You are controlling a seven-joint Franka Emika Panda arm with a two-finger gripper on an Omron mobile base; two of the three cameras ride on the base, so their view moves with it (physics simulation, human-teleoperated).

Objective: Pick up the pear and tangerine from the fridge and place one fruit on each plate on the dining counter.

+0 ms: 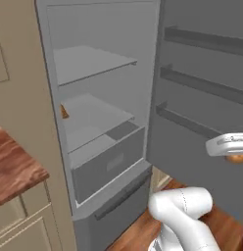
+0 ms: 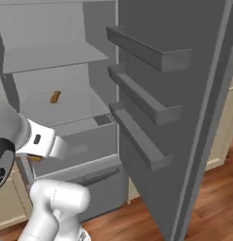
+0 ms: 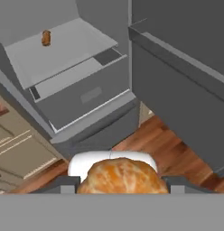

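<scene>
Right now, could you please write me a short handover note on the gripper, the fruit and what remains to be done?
Gripper: shut on the tangerine, held clear of the fridge above the wood floor.
Fridge: door open; a small brown lumpy item lies on the lower shelf. I cannot see the pear on the shelves or in the drawer from these views.
Done: tangerine picked out of the fridge.
Left: carry it to a plate on the dining counter, then find the pear and put it on the other plate.
</scene>
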